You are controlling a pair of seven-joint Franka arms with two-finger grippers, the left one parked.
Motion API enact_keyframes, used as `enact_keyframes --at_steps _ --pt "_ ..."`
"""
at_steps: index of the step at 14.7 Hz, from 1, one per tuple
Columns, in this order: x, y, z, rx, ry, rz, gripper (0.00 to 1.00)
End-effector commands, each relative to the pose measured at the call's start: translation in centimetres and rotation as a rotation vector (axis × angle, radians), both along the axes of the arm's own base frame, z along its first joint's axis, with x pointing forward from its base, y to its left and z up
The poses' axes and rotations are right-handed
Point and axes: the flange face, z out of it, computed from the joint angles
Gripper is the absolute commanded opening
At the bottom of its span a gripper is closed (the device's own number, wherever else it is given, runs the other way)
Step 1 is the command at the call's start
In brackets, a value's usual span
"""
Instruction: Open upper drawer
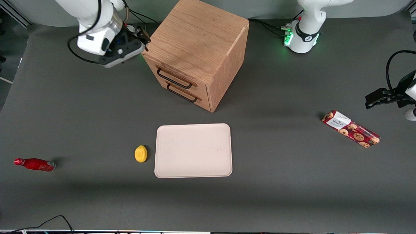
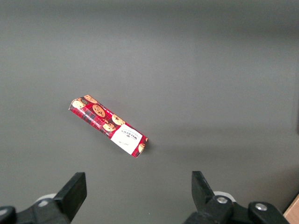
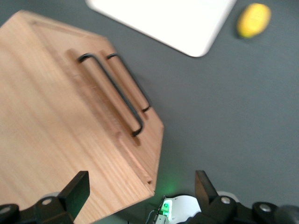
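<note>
The wooden cabinet (image 1: 198, 42) stands at the back middle of the table, both drawers pushed in flush. The upper drawer (image 1: 177, 75) carries a thin black bar handle (image 1: 174, 79) (image 3: 112, 95), just above the like handle of the lower drawer (image 1: 182, 94) (image 3: 132, 84). My gripper (image 1: 144, 36) (image 3: 141, 181) hovers beside the cabinet's top corner, toward the working arm's end, higher than the handles and apart from them. Its fingers (image 3: 80, 186) are spread wide open with nothing between them; the cabinet's top edge shows beneath.
A cream tray (image 1: 193, 150) lies nearer the front camera than the cabinet, with a yellow lemon (image 1: 140, 153) (image 3: 253, 19) beside it. A red bottle (image 1: 35, 164) lies toward the working arm's end. A cookie box (image 1: 351, 128) (image 2: 108, 126) lies toward the parked arm's end.
</note>
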Motion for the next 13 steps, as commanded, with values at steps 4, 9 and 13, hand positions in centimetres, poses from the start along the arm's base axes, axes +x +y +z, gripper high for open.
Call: enact_keyframes --at_steps 4,9,13 --pt "3.4 1.2 -3.9 0.199 0.095 0.393 1.00" --pt "4.4 1.2 -5.6 0.273 0.135 0.409 1.00" --pt "5.4 1.7 -8.5 0.290 0.160 0.379 1.00"
